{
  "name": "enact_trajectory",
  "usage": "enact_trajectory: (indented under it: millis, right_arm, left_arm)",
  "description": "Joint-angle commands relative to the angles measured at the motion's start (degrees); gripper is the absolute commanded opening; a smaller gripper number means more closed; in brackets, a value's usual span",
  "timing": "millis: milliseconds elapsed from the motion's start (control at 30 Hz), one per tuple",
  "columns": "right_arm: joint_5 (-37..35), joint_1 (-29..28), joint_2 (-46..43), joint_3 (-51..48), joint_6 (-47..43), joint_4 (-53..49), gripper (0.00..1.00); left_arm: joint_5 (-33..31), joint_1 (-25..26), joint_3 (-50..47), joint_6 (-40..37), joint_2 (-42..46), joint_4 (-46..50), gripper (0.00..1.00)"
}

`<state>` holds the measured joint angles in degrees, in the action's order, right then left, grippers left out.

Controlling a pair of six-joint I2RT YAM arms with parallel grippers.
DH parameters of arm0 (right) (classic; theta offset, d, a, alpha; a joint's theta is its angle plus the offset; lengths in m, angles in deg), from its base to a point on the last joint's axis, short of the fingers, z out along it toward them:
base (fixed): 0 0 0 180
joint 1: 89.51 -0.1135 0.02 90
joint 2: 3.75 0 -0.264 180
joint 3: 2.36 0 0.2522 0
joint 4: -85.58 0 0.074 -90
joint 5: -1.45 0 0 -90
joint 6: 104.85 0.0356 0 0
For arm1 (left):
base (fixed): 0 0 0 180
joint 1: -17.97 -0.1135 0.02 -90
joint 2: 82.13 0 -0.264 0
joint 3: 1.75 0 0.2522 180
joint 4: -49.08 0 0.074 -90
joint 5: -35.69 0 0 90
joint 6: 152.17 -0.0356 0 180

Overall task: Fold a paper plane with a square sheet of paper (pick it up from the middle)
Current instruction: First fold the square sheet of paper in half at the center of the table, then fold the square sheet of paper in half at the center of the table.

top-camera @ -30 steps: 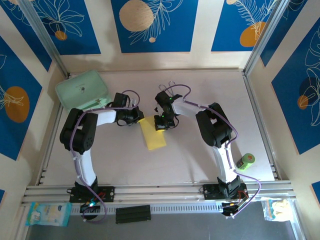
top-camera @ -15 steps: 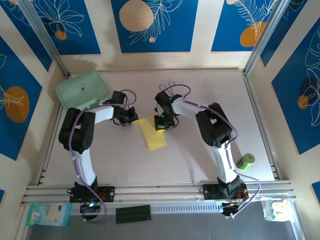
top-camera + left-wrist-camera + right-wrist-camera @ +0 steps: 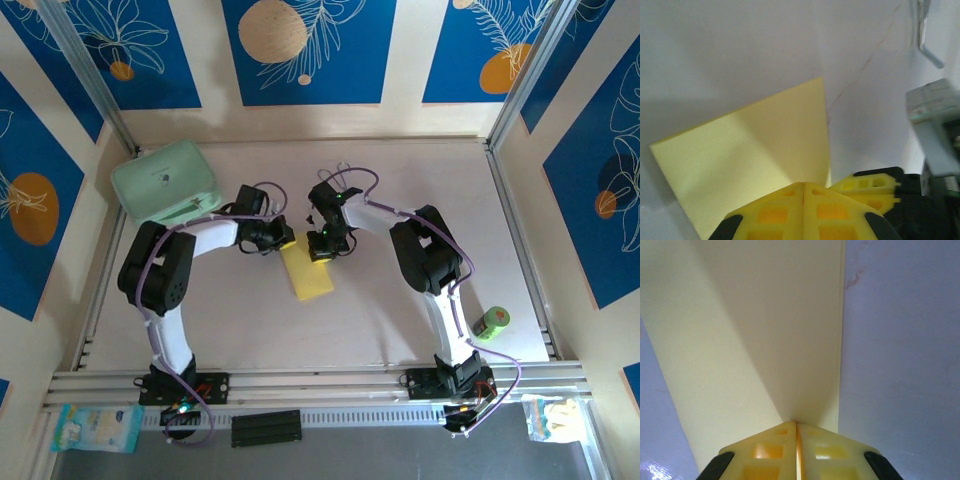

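Toward the near right of the table, a small green roll lies well apart from everything else. Around mid-table the square sheet of paper lies as a folded yellow oblong, its far end between the two pincers. The right gripper has its fingers pressed together at that far end. The sheet lies flat under its tips, so it appears pressed on top of the paper, not pinching it. The left gripper sits just beside it, fingers squeezed tight with no gap; whether any paper is caught between them I cannot tell. Farther back, thin metal tongs lie on the table, and a mint-green case rests at the far left.
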<state>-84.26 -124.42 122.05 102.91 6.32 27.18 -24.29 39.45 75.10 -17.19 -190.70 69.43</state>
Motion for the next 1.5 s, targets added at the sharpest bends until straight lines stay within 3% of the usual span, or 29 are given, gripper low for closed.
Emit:
enact_trajectory:
  millis: [0,367,633,800,1000,1233,1467]
  right_arm:
    - [-17.0,0.8,9.3,-4.8,-2.1,-6.0,0.10]
    - [-11.8,0.7,5.8,-2.1,-4.4,-7.2,0.13]
    - [8.4,0.7,-9.6,-1.3,3.8,3.2,0.30]
    - [12.8,-0.8,-12.1,-7.4,12.3,12.4,0.19]
    - [19.0,-1.6,-8.2,-9.5,16.9,17.4,0.07]
    - [21.8,-2.5,-4.2,-7.5,13.6,16.5,0.04]
    - [20.0,-3.7,-3.1,-9.6,10.8,14.3,0.04]
  left_arm:
    - [-0.6,-0.4,-1.3,0.7,-1.6,0.5,0.04]
    - [-4.4,-0.3,-2.8,-0.7,-2.2,3.7,0.02]
    - [-6.2,-0.4,-3.3,0.4,-3.4,4.6,0.01]
    - [-6.0,-0.4,-4.9,3.4,-2.9,1.8,0.01]
    - [-5.6,-0.4,-6.5,5.6,-2.8,-0.8,0.00]
    - [-5.7,-0.4,-7.3,5.7,-2.4,-1.1,0.01]
    - [-6.3,-0.4,-7.1,5.4,-2.8,-0.5,0.01]
